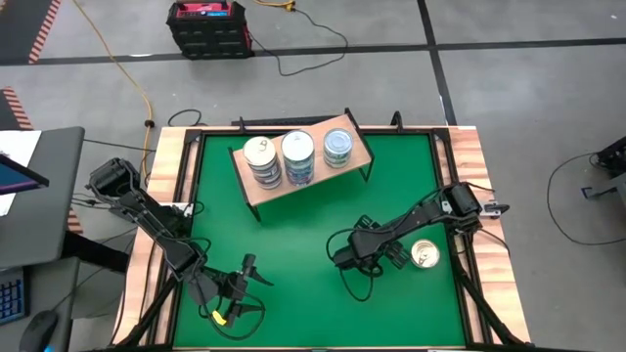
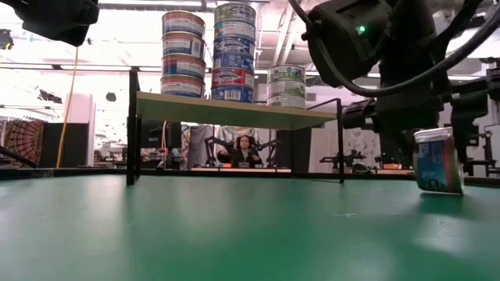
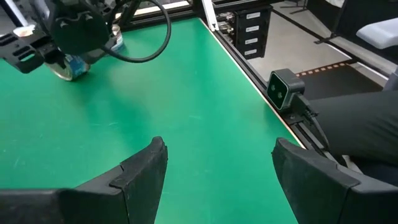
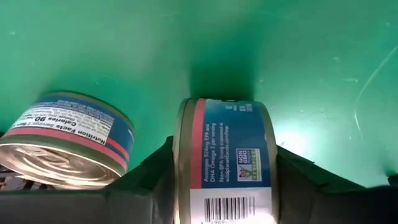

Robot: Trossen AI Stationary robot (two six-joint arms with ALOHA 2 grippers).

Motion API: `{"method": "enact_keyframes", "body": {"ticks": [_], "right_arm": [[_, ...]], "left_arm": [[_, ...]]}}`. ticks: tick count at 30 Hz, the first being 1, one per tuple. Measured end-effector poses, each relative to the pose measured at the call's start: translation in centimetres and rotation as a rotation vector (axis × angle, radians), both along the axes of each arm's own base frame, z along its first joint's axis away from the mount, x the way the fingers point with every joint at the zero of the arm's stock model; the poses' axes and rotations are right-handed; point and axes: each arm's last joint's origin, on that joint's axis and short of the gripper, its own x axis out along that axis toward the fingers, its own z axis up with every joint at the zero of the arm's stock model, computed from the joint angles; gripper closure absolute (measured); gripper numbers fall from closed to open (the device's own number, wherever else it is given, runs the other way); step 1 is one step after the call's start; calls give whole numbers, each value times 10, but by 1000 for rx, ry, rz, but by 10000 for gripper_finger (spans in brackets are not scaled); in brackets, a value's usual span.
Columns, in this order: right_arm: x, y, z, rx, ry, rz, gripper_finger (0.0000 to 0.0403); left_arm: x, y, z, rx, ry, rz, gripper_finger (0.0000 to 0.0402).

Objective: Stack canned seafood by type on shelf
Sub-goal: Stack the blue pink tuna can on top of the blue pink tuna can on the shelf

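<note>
Green felt (image 1: 293, 244) fills the table inside a pale wooden rim, and most of it lies bare: a broad open stretch runs from the centre toward 6 o'clock and 9 o'clock in the high view. The shelf (image 1: 256, 188), a light-wood board on thin black legs, sits tilted near 12 o'clock, close to the far edge. Three stacks of round tins stand on it: a cream-topped stack (image 1: 261, 158), a taller stack with a silver lid (image 1: 297, 154) just beside it, and a shorter teal-labelled stack (image 1: 337, 147) toward the board's right end (four, five and two tins high in the low view).

At about 4 o'clock the right gripper (image 4: 225, 163) has its dark fingers pressed against both flat faces of a blue-and-red labelled tin (image 4: 224, 162), which stands on edge, barcode toward the wrist camera; the fingers are clasping it. A second tin (image 4: 65, 140) sits flat just beside it, its ribbed silver lid showing, near the right rim.

The left gripper (image 3: 214, 168) hangs at 7 o'clock, near the front edge, fingers spread wide and holding nothing.
</note>
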Motion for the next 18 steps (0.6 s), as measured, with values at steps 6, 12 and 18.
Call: {"method": "enact_keyframes", "body": {"ticks": [6,12,18], "right_arm": [[16,2,16,-12,-127,-111,186],[44,-5,54,8,-323,-278,177],[72,-16,114,88,-579,-429,186]], "left_arm": [[0,0,0,20,-11,10,124],[1,1,2,38,-41,42,124],[1,2,3,52,-50,64,124]]}}
